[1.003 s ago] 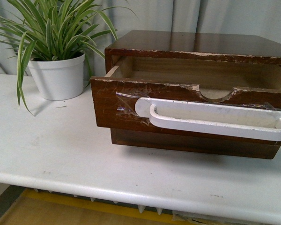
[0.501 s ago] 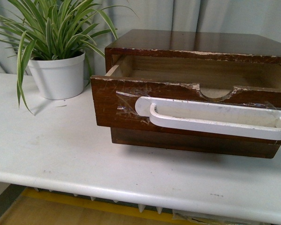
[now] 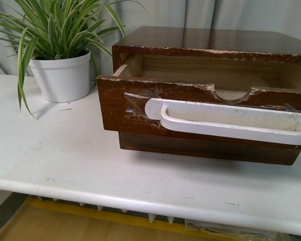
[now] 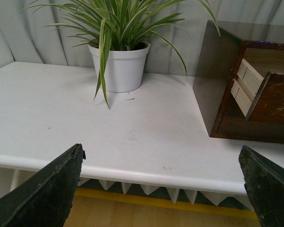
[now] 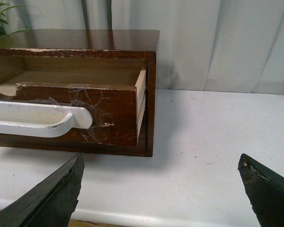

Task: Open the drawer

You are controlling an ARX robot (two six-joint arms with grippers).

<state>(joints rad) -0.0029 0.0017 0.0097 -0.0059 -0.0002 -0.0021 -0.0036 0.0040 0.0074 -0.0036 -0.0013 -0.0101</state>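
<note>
The dark brown drawer [image 3: 140, 108] stands pulled out of its wooden cabinet [image 3: 205, 40], showing pale wood inside. A long white bar handle [image 3: 226, 123] is taped across its front, below a semicircular notch in the chipped top edge. In the right wrist view the drawer [image 5: 109, 113] and the handle's end [image 5: 42, 120] lie ahead. The left wrist view shows the drawer's side [image 4: 274, 101]. My left gripper [image 4: 162, 153] is open near the table's front edge, holding nothing. My right gripper [image 5: 162, 163] is open too, back from the drawer. Neither arm appears in the front view.
A spider plant in a white pot [image 3: 60, 75] stands on the white table [image 3: 65, 155] left of the cabinet. Grey curtains hang behind. The table's front edge [image 4: 132, 172] runs close to my left gripper, with wooden floor below.
The front view has shifted slightly: the cabinet and drawer sit a little higher in the picture now. The drawer stays pulled out as before.
</note>
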